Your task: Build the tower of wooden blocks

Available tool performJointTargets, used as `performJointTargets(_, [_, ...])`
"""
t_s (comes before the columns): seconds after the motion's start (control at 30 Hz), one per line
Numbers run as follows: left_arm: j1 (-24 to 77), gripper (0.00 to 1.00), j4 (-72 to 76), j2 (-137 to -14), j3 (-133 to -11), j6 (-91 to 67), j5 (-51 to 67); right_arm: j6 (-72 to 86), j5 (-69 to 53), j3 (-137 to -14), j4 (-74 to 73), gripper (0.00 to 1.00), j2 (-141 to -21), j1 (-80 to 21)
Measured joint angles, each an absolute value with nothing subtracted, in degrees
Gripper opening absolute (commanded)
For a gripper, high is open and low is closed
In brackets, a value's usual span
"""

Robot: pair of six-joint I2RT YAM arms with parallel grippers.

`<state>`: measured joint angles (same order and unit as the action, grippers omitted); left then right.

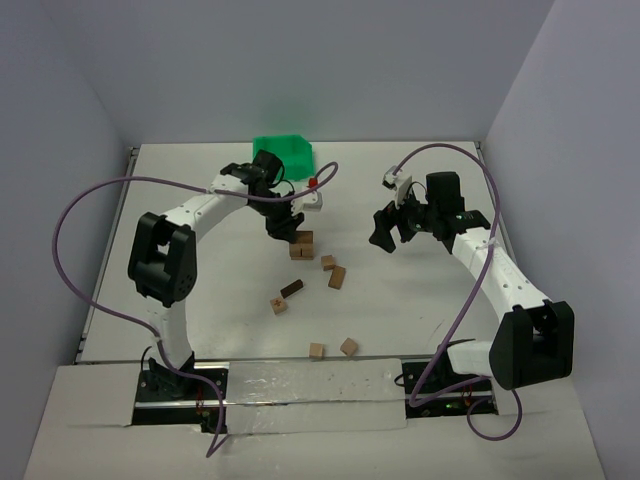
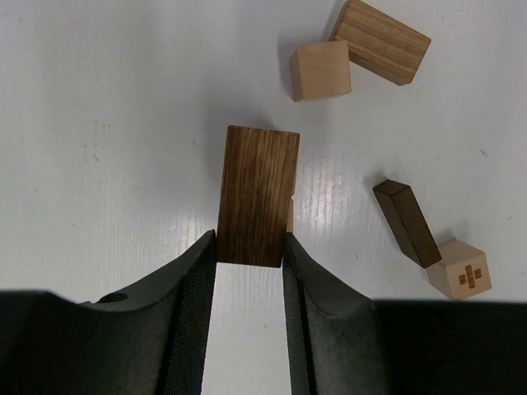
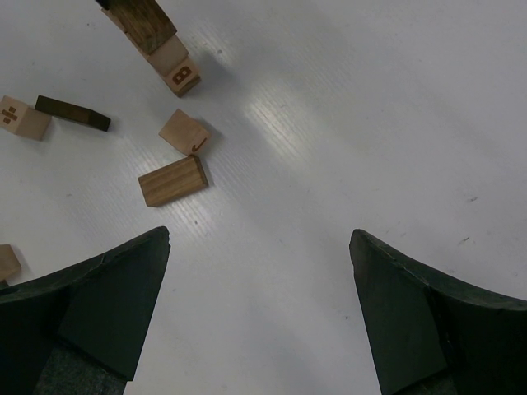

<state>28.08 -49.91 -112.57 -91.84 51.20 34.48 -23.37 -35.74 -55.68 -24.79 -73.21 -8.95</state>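
Observation:
The wood block tower (image 1: 301, 246) stands mid-table as a short stack. In the right wrist view its top is a dark brown block (image 3: 144, 23) resting on a light cube (image 3: 177, 66). My left gripper (image 1: 285, 228) is shut on that brown block (image 2: 257, 195), one finger against each long side, and a sliver of light block shows beneath it. My right gripper (image 1: 385, 235) hovers open to the right of the tower, with only bare table between its fingers (image 3: 132, 280).
Loose blocks lie near the tower: a light cube (image 2: 320, 70), a brown bar (image 2: 380, 40), a dark bar (image 2: 406, 222) and a plus-marked cube (image 2: 459, 275). Two more cubes (image 1: 317, 350) (image 1: 348, 346) sit near the front. A green bin (image 1: 283, 152) stands behind.

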Motion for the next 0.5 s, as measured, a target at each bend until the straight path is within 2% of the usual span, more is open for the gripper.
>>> performJointTargets(0.17, [28.1,0.29,-49.7,-112.1,-91.0,51.2,34.3,-23.2,-36.1,-55.7,-24.8,0.97,-73.2,-9.0])
performJointTargets(0.3, [28.1,0.34,-49.2,-111.5,-90.1,51.2,34.3,-23.2,-36.1,-55.7,-24.8,0.97,-73.2,-9.0])
performJointTargets(0.4, [28.1,0.47,-49.0,-111.3,-89.8,51.2,34.3,-23.2,-36.1,-55.7,-24.8,0.97,-73.2,-9.0])
performJointTargets(0.5, [28.1,0.69,-49.0,-111.3,-89.8,51.1,34.3,-23.2,-36.1,-55.7,-24.8,0.97,-73.2,-9.0])
